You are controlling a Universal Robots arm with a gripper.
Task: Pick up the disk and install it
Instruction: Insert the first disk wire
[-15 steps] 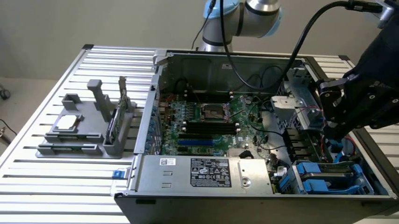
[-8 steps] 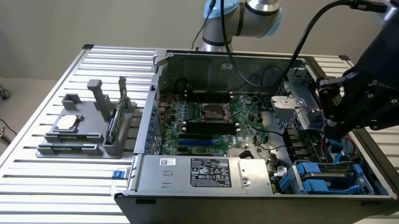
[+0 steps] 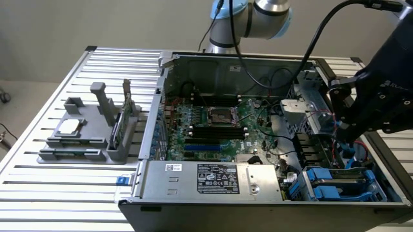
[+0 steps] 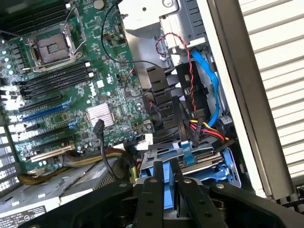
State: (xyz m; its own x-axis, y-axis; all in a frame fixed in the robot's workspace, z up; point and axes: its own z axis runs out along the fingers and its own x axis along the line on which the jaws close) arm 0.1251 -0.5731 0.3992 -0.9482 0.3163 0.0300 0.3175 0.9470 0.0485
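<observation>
**Disk flat in the corner bay, claw over it**

The disk (image 3: 341, 185), grey metal framed in a blue carrier, lies flat in the bay at the corner of the open computer case (image 3: 258, 215) nearest the exterior view's bottom right. Its long axis runs along the case's near wall, from the exterior view's left to its right. The claw (image 4: 167, 165) hangs over that bay on the arm's black wrist (image 3: 387, 72), with the blue carrier right behind its tip. It is clenched nearly shut, but I cannot tell whether it is released or pinching the carrier.

No label can be made out on the disk. In the wrist view its far end is hidden by black plastic and a bundle of red, yellow and black wires (image 4: 209, 128), and the claw's body covers its near end. In the exterior view the case's near wall cuts off its lower edge.

The power supply (image 3: 210, 179) closes the bay on the exterior view's left and the case's side wall on the right, while the space above is open. A blue cable (image 4: 210, 80) droops along that side wall. A grey fixture (image 3: 84, 140) stands well apart on the slatted tabletop (image 3: 51, 193)
</observation>
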